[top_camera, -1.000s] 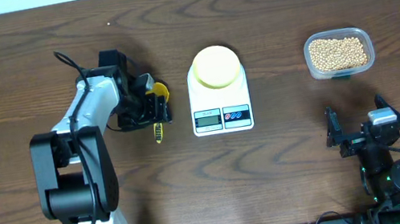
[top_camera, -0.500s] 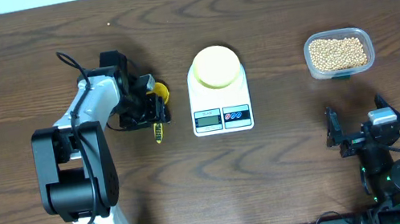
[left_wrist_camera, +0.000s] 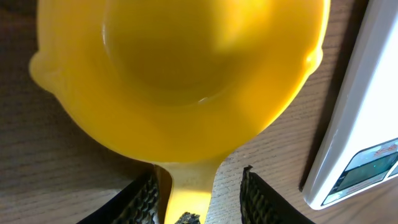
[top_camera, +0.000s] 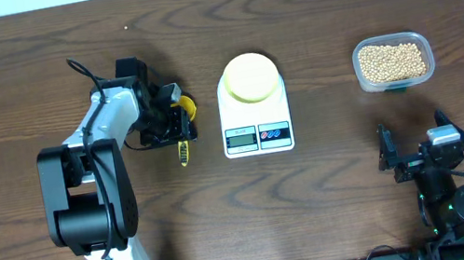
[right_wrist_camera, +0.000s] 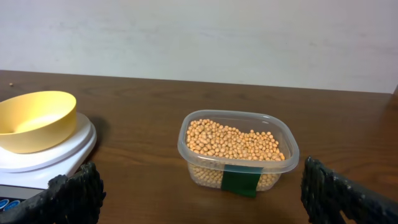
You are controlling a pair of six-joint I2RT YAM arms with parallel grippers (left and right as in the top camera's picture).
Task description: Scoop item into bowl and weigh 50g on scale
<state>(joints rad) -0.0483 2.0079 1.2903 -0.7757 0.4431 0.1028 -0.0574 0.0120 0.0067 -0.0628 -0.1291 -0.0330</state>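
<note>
The beans [right_wrist_camera: 233, 142] lay heaped in the clear tub [top_camera: 427, 42] toward the far edge of the table [top_camera: 339, 206], on its right side. No beans showed in the bowl [top_camera: 250, 78], which sat on the scale [top_camera: 257, 135] at mid-table, well apart from the tub. The yellow scoop [left_wrist_camera: 180, 74] lay on the table just left of the scale, with its cup toward the far edge and its handle toward the near one.

The step in hand looked to be taking up the scoop. Your left pincer [left_wrist_camera: 199, 202] straddled the handle just behind the cup and was only partly closed. A gap showed on one side of the handle, so nothing was clamped yet. To do this well you needed to centre the handle between the pads, so that both met it together and the scoop did not swivel. You also needed to clench firmly before lifting, keep the cup level, and clear the scale's edge on the way across to the tub. Your right pincer [top_camera: 417, 154] hung released and empty near the table's near right edge, facing the tub.

I counted one tub, one bowl, one scale, one scoop and two pincers. The scale carried one display and three buttons. The beans were too many to count.
</note>
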